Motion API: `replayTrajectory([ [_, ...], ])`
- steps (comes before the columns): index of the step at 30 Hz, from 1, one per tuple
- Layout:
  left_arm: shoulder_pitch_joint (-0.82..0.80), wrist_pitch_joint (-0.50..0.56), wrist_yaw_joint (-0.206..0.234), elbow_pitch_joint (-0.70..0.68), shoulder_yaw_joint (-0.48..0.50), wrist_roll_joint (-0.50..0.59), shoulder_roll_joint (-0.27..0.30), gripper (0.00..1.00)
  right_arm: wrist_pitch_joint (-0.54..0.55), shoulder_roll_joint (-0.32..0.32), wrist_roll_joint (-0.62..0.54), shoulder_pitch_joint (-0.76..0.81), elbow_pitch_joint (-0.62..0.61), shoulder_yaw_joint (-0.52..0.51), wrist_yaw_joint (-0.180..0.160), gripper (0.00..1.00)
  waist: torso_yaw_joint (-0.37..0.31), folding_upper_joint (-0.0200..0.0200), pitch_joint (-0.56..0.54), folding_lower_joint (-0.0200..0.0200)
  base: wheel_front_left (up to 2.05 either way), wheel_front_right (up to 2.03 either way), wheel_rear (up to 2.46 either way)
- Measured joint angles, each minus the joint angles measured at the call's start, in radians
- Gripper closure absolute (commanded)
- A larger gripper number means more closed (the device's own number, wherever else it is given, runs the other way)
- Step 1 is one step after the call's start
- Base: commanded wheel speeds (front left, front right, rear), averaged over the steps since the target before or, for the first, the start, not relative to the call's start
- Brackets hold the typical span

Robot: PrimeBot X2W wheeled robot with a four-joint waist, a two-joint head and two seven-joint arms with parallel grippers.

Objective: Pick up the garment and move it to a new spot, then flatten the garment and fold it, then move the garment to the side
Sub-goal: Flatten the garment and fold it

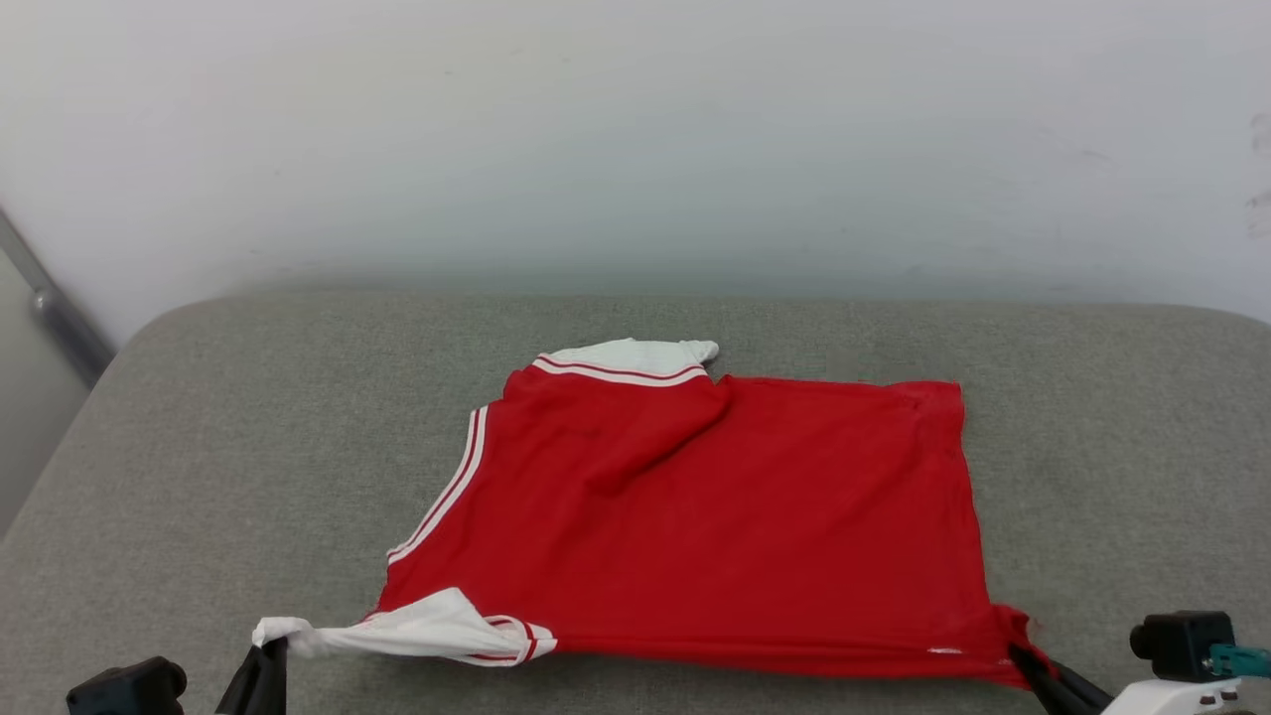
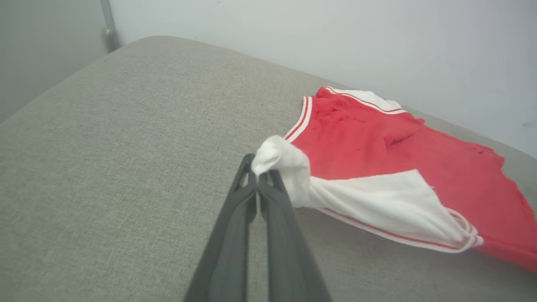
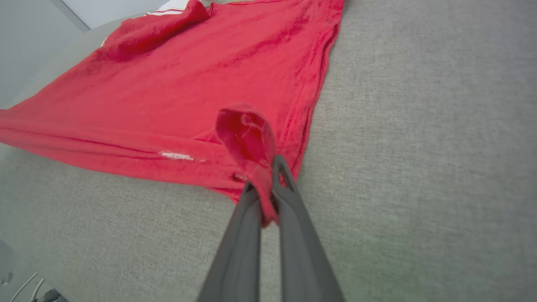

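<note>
In the head view, the left gripper [image 1: 266, 663] is poking up at seven o'clock, its fingers pressed together on the bunched tip of a white sleeve [image 1: 417, 628]. The right gripper [image 1: 1031, 667] is sitting at five o'clock, clamped on the near red corner of the shirt [image 1: 715, 516]. The shirt is lying spread across the middle of a grey cushion [image 1: 199, 447], plain red side up. Its near edge is stretching between the two grippers, and a second sleeve [image 1: 635, 356] is peeking out at its twelve o'clock. A pale wall [image 1: 635, 129] is standing behind.

The left wrist view is showing the grip closer. The sleeve tip is bulging over the closed fingertips [image 2: 247, 167], and the sleeve is running off toward four o'clock with a shadow under it. A metal pole [image 2: 110, 29] is showing at eleven o'clock.

The right wrist view is showing what the head view is hiding. A strip of red cloth is passing between the two fingers [image 3: 289, 197], and a rounded fold is standing up just above them. A small white mark [image 3: 180, 156] is sitting on the hem at nine o'clock of the fingertips, and the side edge is running away toward one o'clock.
</note>
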Motion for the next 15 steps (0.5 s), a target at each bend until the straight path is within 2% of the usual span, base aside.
replayTrajectory([
  [4, 0.03, 0.061, 0.028, -0.115, 0.0, 0.0, 0.024, 1.0, 0.091, 0.008, -0.077, 0.093, -0.118, -0.134, 0.0, 1.0, 0.002, 0.0, 0.007, 0.0001, 0.0, 0.0, 0.0],
  [8, 0.013, 0.095, 0.035, -0.161, -0.006, 0.0, 0.036, 1.0, 0.215, 0.052, -0.152, 0.142, -0.244, -0.267, 0.0, 1.0, -0.003, 0.0, 0.025, 0.0002, 0.0, 0.0, 0.0],
  [12, -0.075, 0.12, 0.011, -0.119, -0.033, -0.002, 0.043, 1.0, 0.341, 0.103, -0.246, 0.14, -0.326, -0.353, 0.0, 1.0, -0.011, 0.0, 0.05, 0.0003, 0.0, 0.0, 0.0],
  [15, -0.158, 0.131, -0.019, -0.054, -0.052, -0.008, 0.041, 1.0, 0.411, 0.145, -0.292, 0.112, -0.351, -0.367, -0.001, 1.0, -0.018, 0.0, 0.07, 0.0003, 0.0, 0.0, 0.0],
])
